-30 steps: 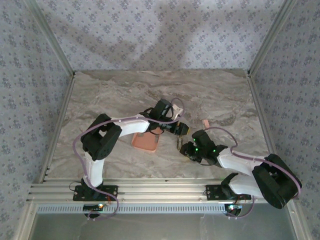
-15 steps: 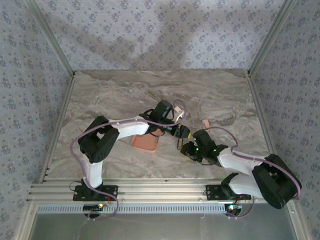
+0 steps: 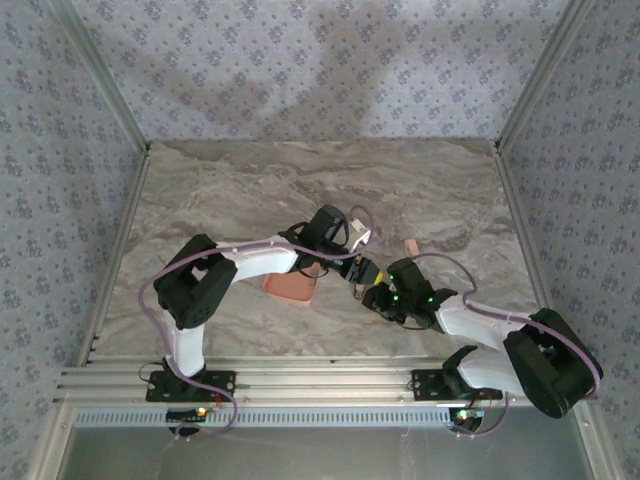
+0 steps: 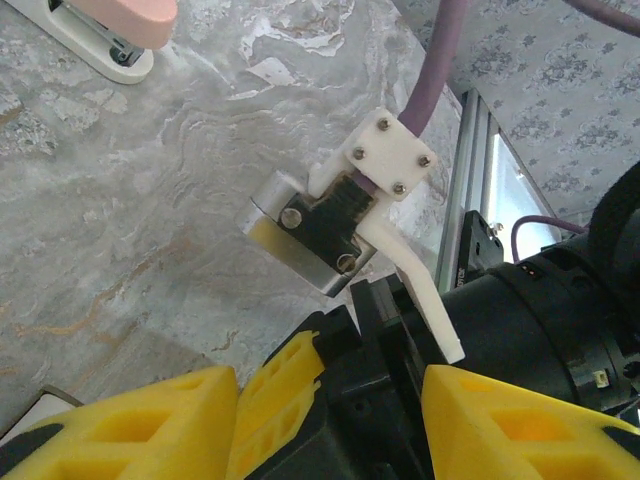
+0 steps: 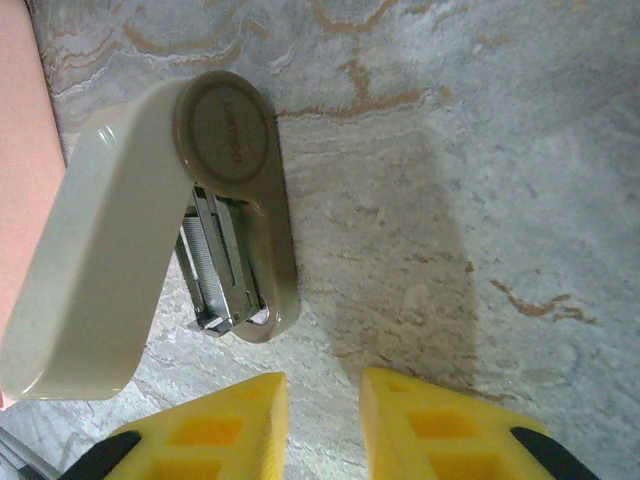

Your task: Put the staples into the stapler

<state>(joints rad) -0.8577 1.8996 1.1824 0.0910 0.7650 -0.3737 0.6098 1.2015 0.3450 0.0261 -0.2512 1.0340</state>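
Tray sits near the worktop's front edge, its inside partly hidden. Stapler lies just right of the tray. Left hand is open, empty. Right hand, open just a crack, holds nothing.

Two arms, one salmon tray, one open stapler, one small pink-and-white item.

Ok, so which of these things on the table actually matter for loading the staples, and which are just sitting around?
For the job:
open stapler, lid swung open
staples, apparently the ribbed grey strip in its metal channel

Just lying about:
salmon-orange tray
closed pink and white mini stapler, off on its own
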